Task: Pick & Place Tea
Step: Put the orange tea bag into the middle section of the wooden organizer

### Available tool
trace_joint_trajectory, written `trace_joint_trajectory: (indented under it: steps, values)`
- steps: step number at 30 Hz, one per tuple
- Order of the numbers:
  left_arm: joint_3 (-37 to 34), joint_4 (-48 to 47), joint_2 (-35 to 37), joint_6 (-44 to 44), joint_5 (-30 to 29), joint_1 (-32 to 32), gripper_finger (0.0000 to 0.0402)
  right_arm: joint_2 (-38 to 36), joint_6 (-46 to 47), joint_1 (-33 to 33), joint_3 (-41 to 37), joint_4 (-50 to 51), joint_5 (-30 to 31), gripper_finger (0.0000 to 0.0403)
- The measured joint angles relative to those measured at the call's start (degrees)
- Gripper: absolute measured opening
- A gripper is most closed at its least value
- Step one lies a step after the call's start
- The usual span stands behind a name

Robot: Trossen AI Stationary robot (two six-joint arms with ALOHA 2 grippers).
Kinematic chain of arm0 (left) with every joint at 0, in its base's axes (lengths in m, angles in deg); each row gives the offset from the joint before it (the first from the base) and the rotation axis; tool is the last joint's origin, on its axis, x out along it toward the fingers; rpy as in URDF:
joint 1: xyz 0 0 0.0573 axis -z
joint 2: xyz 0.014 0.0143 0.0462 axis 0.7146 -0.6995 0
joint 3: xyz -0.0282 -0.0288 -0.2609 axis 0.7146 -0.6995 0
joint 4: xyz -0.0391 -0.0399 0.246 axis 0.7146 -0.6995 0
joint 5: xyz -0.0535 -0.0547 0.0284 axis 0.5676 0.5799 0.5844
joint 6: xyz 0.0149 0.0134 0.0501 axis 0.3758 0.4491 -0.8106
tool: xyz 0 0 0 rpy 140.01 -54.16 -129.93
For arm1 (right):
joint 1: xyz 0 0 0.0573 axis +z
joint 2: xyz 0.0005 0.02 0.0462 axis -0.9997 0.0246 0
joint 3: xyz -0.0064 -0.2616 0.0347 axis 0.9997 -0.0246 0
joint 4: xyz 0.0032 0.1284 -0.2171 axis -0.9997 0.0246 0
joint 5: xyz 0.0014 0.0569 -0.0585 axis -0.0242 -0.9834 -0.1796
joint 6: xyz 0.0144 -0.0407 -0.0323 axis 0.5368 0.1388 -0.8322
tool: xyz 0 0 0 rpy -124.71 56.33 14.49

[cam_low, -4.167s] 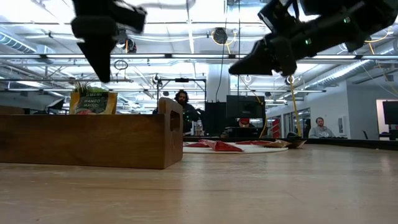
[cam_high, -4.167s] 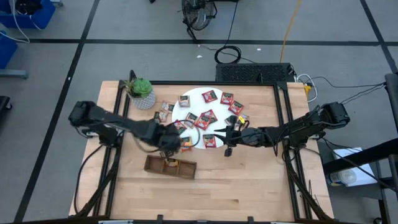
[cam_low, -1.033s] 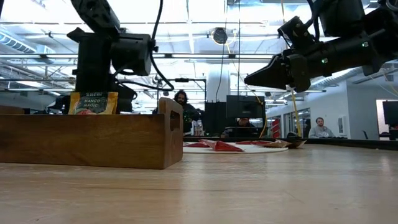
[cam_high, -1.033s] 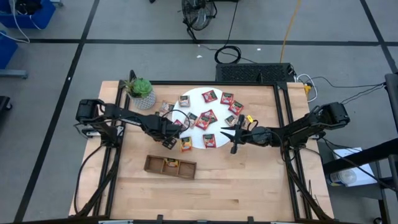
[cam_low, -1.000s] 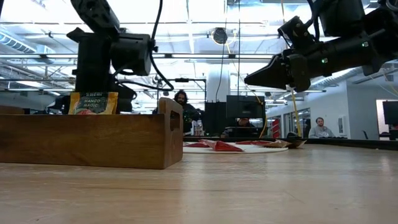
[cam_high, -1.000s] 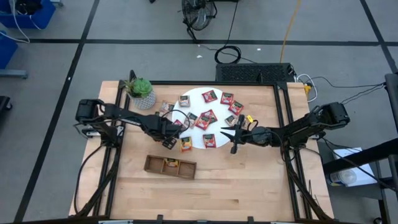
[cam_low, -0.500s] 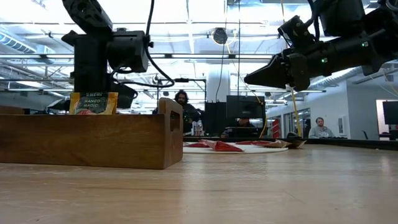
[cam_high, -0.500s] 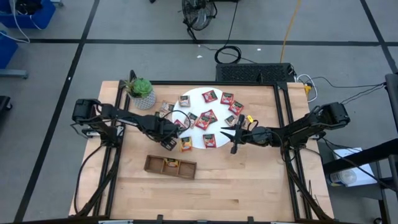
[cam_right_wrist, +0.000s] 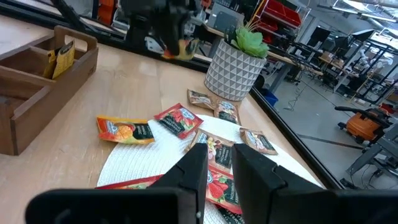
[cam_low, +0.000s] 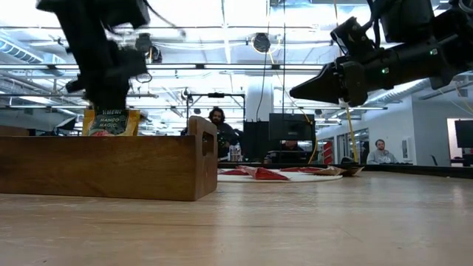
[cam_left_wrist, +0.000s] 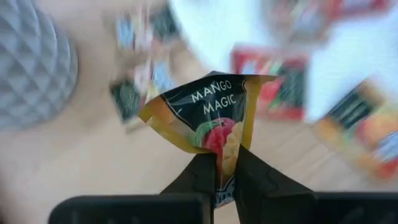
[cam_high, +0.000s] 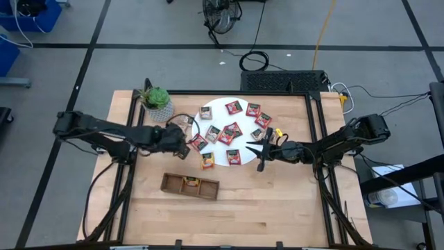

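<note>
Several red tea sachets lie flat on the white disc. More lie on the wood beside it, among them an orange one. My left gripper hovers left of the disc, shut on a yellow "Mango Magic" sachet. My right gripper stands level over the disc's right edge, fingers slightly apart with nothing between them. The wooden tray lies near the front, with a yellow sachet standing in one compartment. My left gripper pinches the yellow sachet by one edge between its two fingers. The fingers come slanting down from the table's left. The sachet's printed face sticks out beyond the fingertips, crumpled a little, clear of the table.
A green potted plant in a grey pot stands at the far left corner, close behind my left gripper. A few sachets lie between the pot and the disc. People sit in the room beyond the table.
My left gripper has risen from the sachets at the disc's left edge and drawn back toward the table's left edge, tipping less steeply. The yellow sachet has come up with it, clear of the table.
</note>
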Motion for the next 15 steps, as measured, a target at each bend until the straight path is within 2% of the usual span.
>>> trace_joint_trajectory:
  steps: [4,7,12,15]
  values:
    - [0.01,0.78,2.53,5.62,-9.58,8.93,0.0031,0.00,0.02,0.00,0.00,-1.57,0.02,0.0061]
    - [0.01,4.68,1.75,6.09,-15.84,16.87,0.0031,0.00,1.16,0.02,0.00,-2.81,0.02,0.0061]
    - [0.07,19.82,-2.37,-4.51,-27.73,30.66,0.0031,-0.02,3.04,0.00,0.00,-3.85,0.06,0.0061]
    - [0.23,27.78,-5.75,-10.88,-32.11,38.16,0.0031,-0.02,3.82,0.02,0.00,-4.24,0.07,0.0061]
